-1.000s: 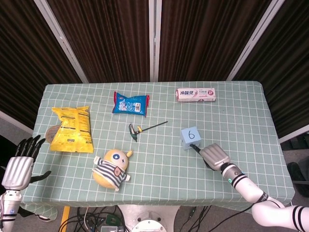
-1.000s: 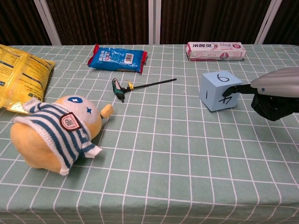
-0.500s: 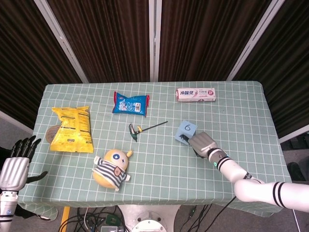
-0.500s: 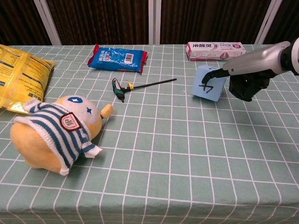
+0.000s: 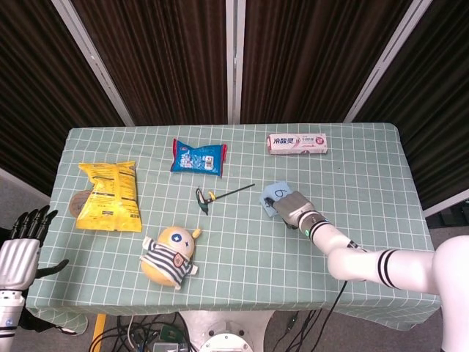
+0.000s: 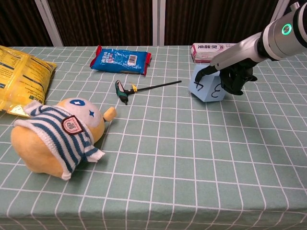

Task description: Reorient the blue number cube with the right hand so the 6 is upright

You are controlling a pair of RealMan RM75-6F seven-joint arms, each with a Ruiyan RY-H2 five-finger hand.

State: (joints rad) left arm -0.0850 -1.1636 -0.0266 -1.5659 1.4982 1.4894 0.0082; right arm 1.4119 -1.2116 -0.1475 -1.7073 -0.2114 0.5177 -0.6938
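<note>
The blue number cube (image 5: 273, 196) (image 6: 204, 87) stands tilted on the green checked table (image 5: 366, 176), just right of centre. My right hand (image 5: 292, 208) (image 6: 233, 75) grips it from the right, with one finger (image 6: 206, 71) hooked over its top and the others at its right side. In the chest view the cube's two near faces carry a 4-like mark and a 3. The 6 can be made out on top in the head view. My left hand (image 5: 20, 251) hovers just outside the table's near left corner, fingers apart and holding nothing.
A hex key tool (image 5: 213, 196) (image 6: 139, 88) lies just left of the cube. A toothpaste box (image 5: 297, 144) (image 6: 220, 51) and a blue snack pack (image 5: 198, 157) (image 6: 121, 60) lie farther back. A plush toy (image 5: 171, 256) (image 6: 55, 136) and a yellow chip bag (image 5: 108, 195) (image 6: 17, 79) lie on the left.
My right hand has carried the cube left and farther back across the table and turned it, with the 6 still on top. My left hand has moved a little.
</note>
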